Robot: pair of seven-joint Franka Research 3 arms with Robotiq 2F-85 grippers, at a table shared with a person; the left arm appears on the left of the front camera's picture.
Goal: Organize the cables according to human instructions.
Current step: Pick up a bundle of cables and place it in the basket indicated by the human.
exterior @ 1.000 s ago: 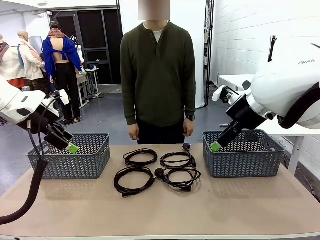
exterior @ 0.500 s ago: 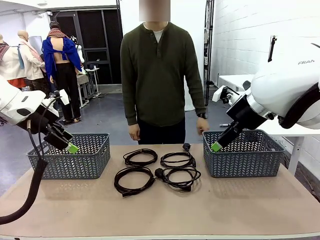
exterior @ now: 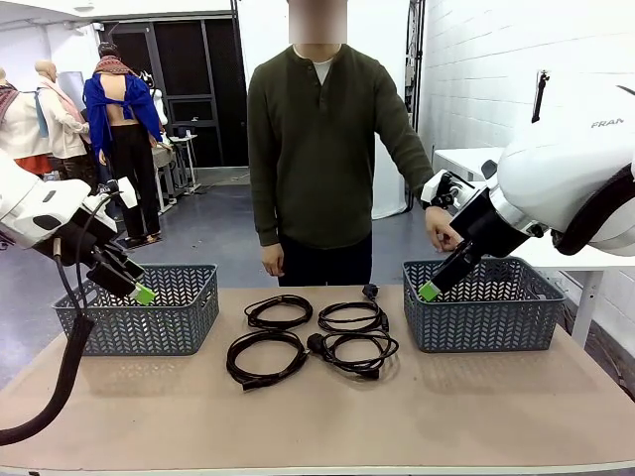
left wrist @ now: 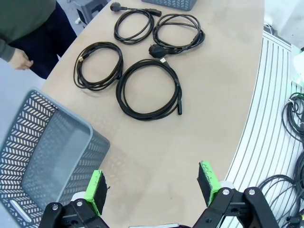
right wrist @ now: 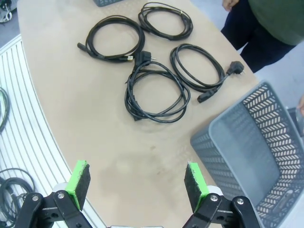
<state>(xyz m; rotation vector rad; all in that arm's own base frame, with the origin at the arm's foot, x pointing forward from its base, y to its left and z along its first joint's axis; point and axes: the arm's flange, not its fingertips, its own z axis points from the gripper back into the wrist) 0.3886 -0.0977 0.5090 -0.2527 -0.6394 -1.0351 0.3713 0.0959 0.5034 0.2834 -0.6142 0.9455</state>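
While both claws hang empty above the table, no cable has been sorted yet.

Left gripper (left wrist: 152, 186): jaws wide apart, nothing between the green pads (left wrist: 97, 190). It hovers just beside the left basket (exterior: 149, 322).

Right gripper (right wrist: 137, 181): likewise spread and empty, poised on the near side of the right basket (exterior: 486, 319). A person's hand (exterior: 440, 234) reaches out at the far side of that basket, close to the right arm. It is probably an instruction, though I cannot tell which cable is meant.

The cables (exterior: 317, 344): four black coils lying flat on the table (exterior: 317, 426), midway between the two baskets. Two lie far and two near, all well clear of both claws. The near-right coil (right wrist: 129, 95) is loosely wound, and its plug touches the near-left coil.

Handling, as a judgement: light, limp cord with a smooth jacket, not fragile. A pinch on a single strand would likely let the coil sag open and trail. Better to close across the bundle where all the turns lie together, on the side away from the plugs. The stiff plug ends may swing and snag a neighbouring coil or the basket mesh.
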